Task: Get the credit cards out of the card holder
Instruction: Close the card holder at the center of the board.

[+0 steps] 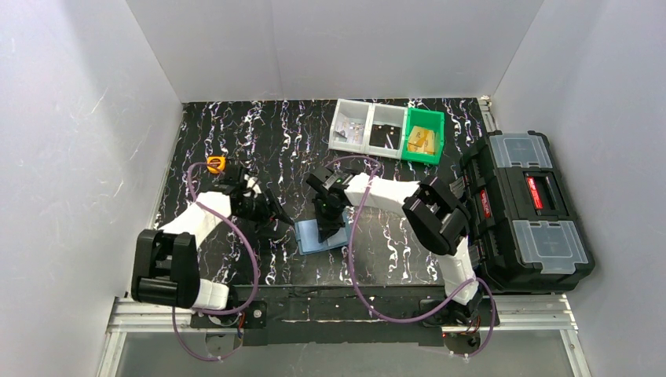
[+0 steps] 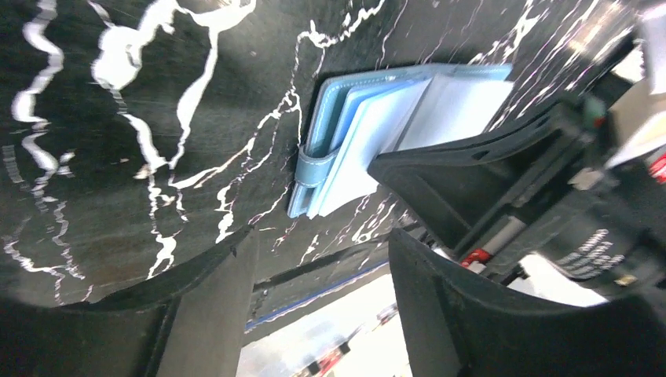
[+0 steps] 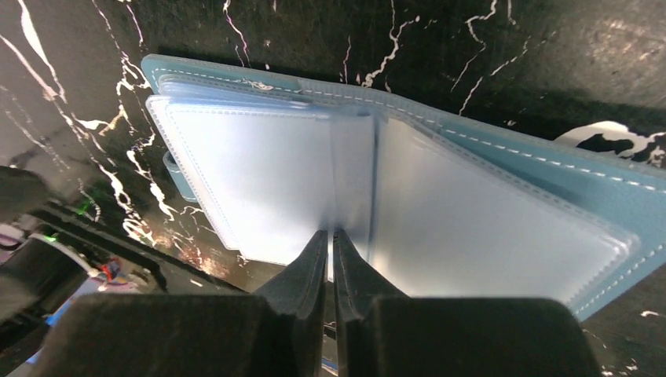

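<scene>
Over black marbled bench: pinching right fingers together on sleeve of card holder lying open near front edge; holding left fingers apart alongside. Judging it light, floppy, slick; favouring stitched cover edge.

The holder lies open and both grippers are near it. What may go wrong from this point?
1. The right gripper is shut at the middle fold of the card holder; whether it pinches anything is unclear. Pulling up might lift the whole holder, because the left gripper is open and not touching it.
2. The two grippers are close together, so the left one may bump the right one if it moves in.
</scene>
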